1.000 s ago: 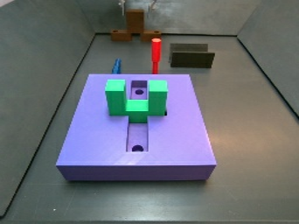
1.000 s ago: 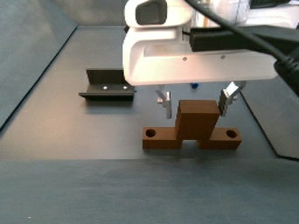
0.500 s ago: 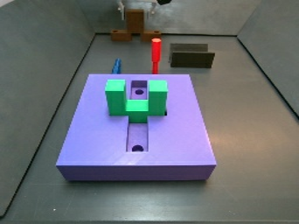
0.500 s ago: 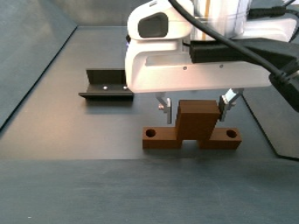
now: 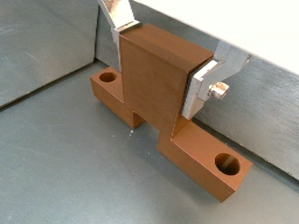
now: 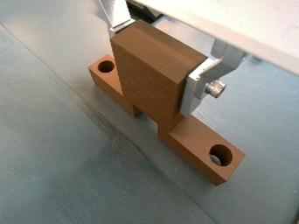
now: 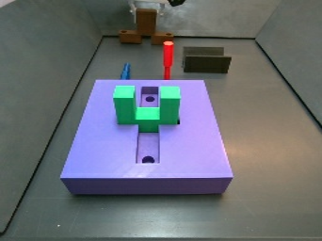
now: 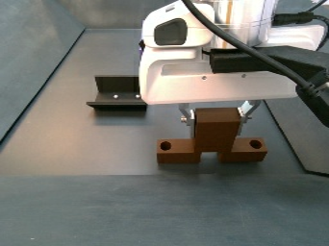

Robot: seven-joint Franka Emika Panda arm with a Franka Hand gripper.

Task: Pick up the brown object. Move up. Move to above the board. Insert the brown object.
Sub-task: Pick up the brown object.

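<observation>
The brown object (image 5: 152, 79) (image 6: 146, 74) rests on the grey floor, its long bar flat with a round hole near each end and its post upright. My gripper (image 5: 162, 59) (image 6: 158, 57) is shut on the post, one silver finger flat against each side. In a side view the gripper (image 8: 216, 115) hangs under the white hand, straddling the post of the brown object (image 8: 213, 144). The board (image 7: 189, 141) lies in the foreground of a side view, well away from the brown object (image 7: 142, 38) at the far end. A green U-shaped block (image 7: 146, 104) sits over the board's groove.
A red peg (image 7: 168, 58) stands upright between the board and the brown object. A dark olive box (image 7: 206, 62) sits to its right and a small blue piece (image 7: 126, 71) lies by the board's far left corner. The fixture (image 8: 117, 94) stands away from the gripper.
The fingers have closed inward from either side of the post and now press against it. The brown object has not left the floor.
</observation>
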